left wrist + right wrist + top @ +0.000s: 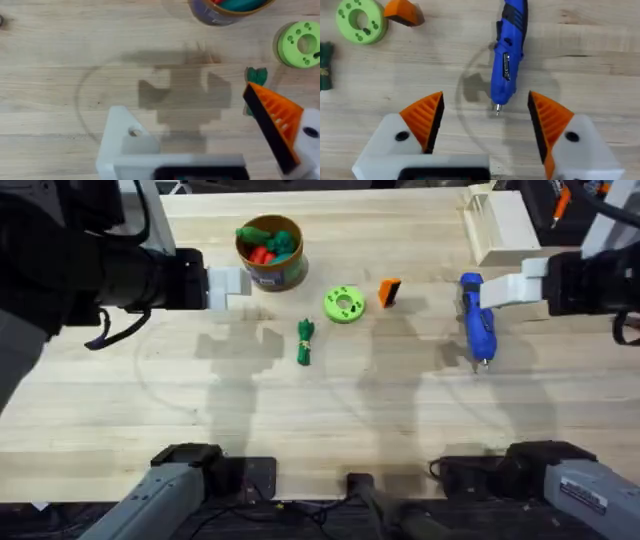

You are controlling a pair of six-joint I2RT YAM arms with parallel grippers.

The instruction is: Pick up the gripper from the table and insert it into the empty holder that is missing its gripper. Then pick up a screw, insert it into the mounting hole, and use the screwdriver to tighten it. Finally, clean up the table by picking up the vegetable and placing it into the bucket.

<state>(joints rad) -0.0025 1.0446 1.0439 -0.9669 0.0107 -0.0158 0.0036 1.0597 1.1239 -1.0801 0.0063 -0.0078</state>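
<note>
The gripper (389, 292) finger pad lies loose on the table (330, 410) beside the green disc (344, 304). Left holder (127, 145) lacks its pad. Right gripper (485, 122) fingers are released above the screwdriver (507, 57).

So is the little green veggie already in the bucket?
No, the vegetable lies flat on the table, in front of the bucket and apart from it.
</note>
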